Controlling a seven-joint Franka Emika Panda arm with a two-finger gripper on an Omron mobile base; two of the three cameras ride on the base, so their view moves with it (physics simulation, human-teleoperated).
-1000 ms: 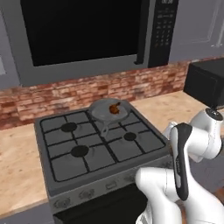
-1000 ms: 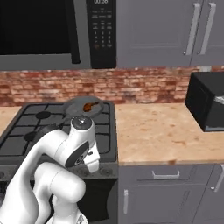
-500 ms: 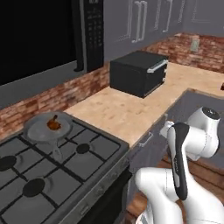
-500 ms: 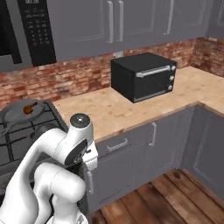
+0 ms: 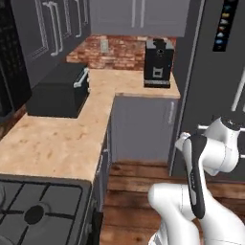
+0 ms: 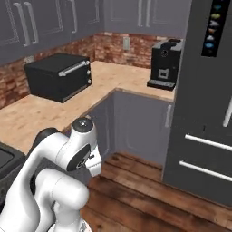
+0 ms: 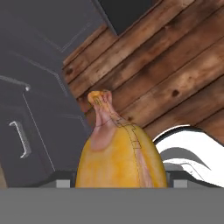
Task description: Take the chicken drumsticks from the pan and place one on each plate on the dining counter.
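While the base is facing away from the stove (image 5: 33,210), the gripper (image 7: 119,183) is holding the golden drumstick (image 7: 118,153), jaws part-closed around it, though the fingertips are barely showing. Below it, wooden floor (image 7: 175,65) is lying bare; farther off, grey cabinets (image 7: 30,109). A loose grip could be dropping the meat during travel.

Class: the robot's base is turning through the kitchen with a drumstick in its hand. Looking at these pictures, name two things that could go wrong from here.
1. The golden-tan drumstick sits between the fingers above the wooden floor; it is rounded, so a jolt might let it slip and land there.
2. The arm stands close to the grey cabinets and the fridge at the counter's corner, so further turning could clip one.
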